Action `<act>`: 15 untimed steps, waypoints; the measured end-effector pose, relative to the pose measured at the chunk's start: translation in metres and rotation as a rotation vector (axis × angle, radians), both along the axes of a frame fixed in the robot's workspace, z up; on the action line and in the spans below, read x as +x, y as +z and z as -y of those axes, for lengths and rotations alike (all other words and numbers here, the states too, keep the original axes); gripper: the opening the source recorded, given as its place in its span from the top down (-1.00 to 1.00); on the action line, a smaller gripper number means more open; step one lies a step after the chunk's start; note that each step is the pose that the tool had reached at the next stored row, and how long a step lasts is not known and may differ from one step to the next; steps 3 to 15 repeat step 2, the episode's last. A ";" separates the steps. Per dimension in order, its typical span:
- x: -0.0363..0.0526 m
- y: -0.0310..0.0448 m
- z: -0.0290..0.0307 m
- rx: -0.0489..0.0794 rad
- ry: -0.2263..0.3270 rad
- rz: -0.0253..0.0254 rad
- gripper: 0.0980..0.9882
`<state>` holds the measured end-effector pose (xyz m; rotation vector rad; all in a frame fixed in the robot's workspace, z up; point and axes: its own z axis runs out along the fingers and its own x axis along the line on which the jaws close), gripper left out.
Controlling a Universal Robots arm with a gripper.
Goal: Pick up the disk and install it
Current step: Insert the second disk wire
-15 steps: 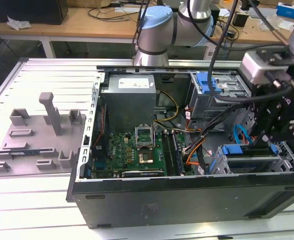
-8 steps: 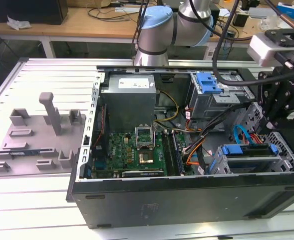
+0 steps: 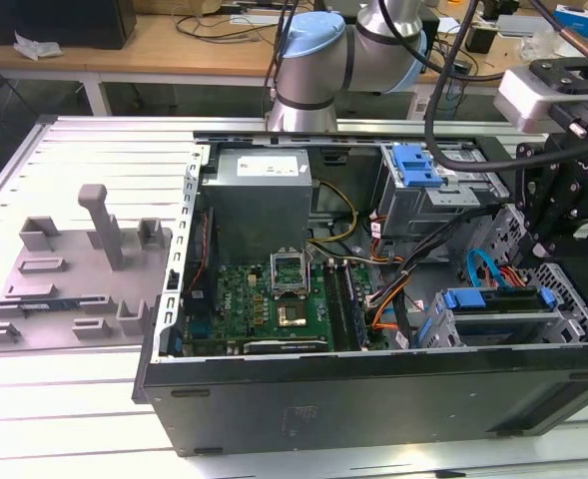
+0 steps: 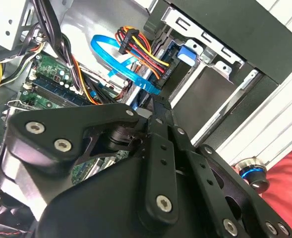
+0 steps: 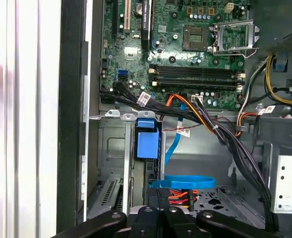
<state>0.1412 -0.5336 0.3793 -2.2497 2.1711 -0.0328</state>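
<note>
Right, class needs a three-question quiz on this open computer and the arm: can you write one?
1. True or false: the computer case lies open, with its motherboard exposed.
2. In the exterior view, the gripper hangs over: A) the case's left end; B) the case's right end; C) the grey fixture beside the case.
3. Fill in: the frame on the disk is coloured ____.
Key: 1 true; 2 B; 3 blue.

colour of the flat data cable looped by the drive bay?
Light blue. The cable shows best in the second wrist view, beside the red, yellow and black wires.
</note>
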 end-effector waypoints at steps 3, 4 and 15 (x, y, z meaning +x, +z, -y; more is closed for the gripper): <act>0.0000 0.0000 0.0000 0.000 0.000 0.0000 0.98; 0.0000 0.0000 0.0000 0.000 0.000 0.0000 0.98; 0.0000 0.0000 0.0000 0.000 0.000 0.0000 0.98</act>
